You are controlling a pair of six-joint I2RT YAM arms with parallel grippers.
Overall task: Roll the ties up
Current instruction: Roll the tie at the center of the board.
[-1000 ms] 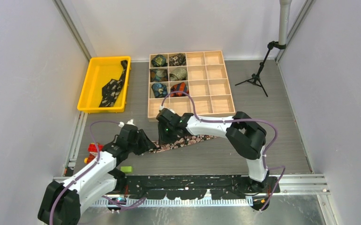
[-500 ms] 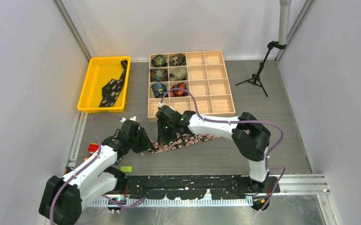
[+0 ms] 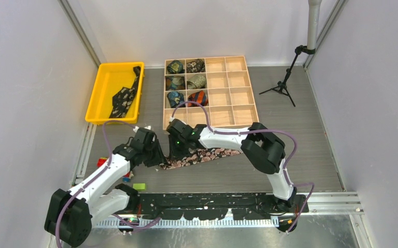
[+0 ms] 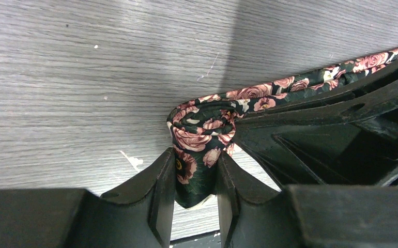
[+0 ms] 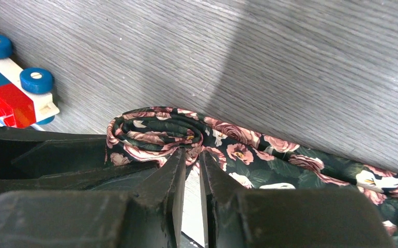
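Observation:
The dark floral tie (image 3: 210, 154) lies across the table in front of the wooden box, and its left end is rolled into a small coil (image 4: 203, 120). My left gripper (image 4: 196, 178) is part open around that coil, with the fabric between both fingers. My right gripper (image 5: 190, 161) comes from the other side and its nearly closed tips pinch the coil's edge (image 5: 153, 130). In the top view the left gripper (image 3: 159, 158) and right gripper (image 3: 175, 151) meet at the tie's left end. The black dotted tie (image 3: 123, 97) lies unrolled in the yellow tray (image 3: 96, 93).
The wooden grid box (image 3: 238, 106) stands just behind the grippers, with several rolled ties (image 3: 186, 81) in its left compartments. Toy blocks (image 5: 11, 88) lie close to the left of the coil, and a green block (image 3: 139, 186) lies near the front rail. A black tripod (image 3: 285, 82) stands at the back right.
The right gripper has shifted a little to the left, and the flat part of the tie lies much as before.

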